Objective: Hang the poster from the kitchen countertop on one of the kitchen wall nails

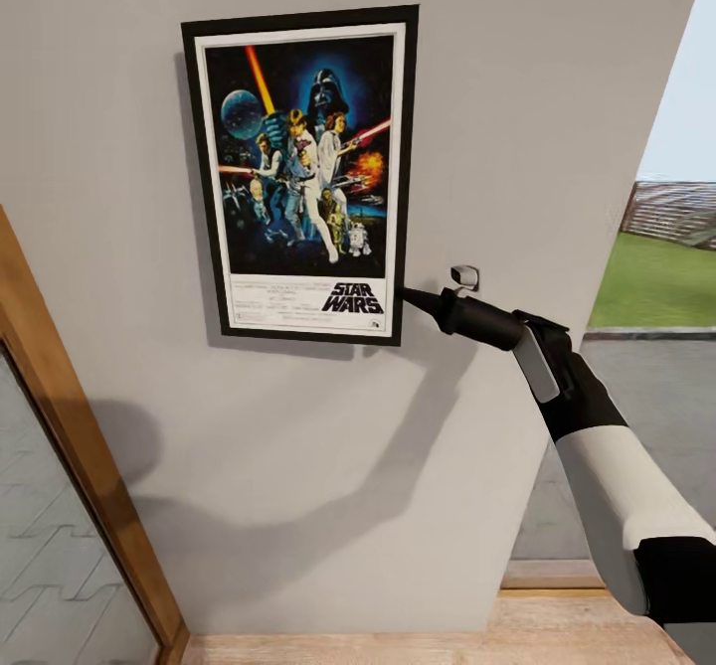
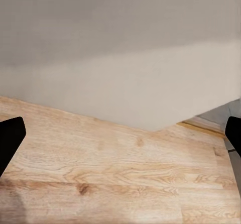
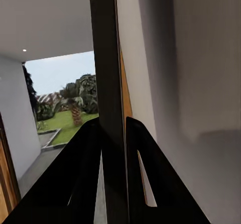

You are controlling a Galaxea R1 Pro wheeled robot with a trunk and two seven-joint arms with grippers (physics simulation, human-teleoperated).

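Head view shows the portrait Star Wars poster (image 1: 300, 174), thin black frame and white border around colourful figures on dark blue, held a little way off the plain pale grey wall (image 1: 298, 466), toward eleven o'clock of the picture's centre. The right arm, white with black joints, reaches in from five o'clock, and the black right gripper (image 1: 410, 296) meets the poster's frame at its lower right corner. Just beside the gripper, at about one o'clock from it, a small pale grey fitting (image 1: 464, 275) sticks out of the wall. A light wooden floor (image 1: 438, 640) runs along the wall's foot.

Right wrist view shows the right gripper (image 3: 113, 133) with its two black fingers pressed onto the poster's black frame edge (image 3: 106, 73), one on each side, pinching it.

Left wrist view shows the left gripper (image 2: 120, 136) with its dark fingertips spread wide apart, holding nothing, over the wooden floor (image 2: 120, 184) near the wall's base.
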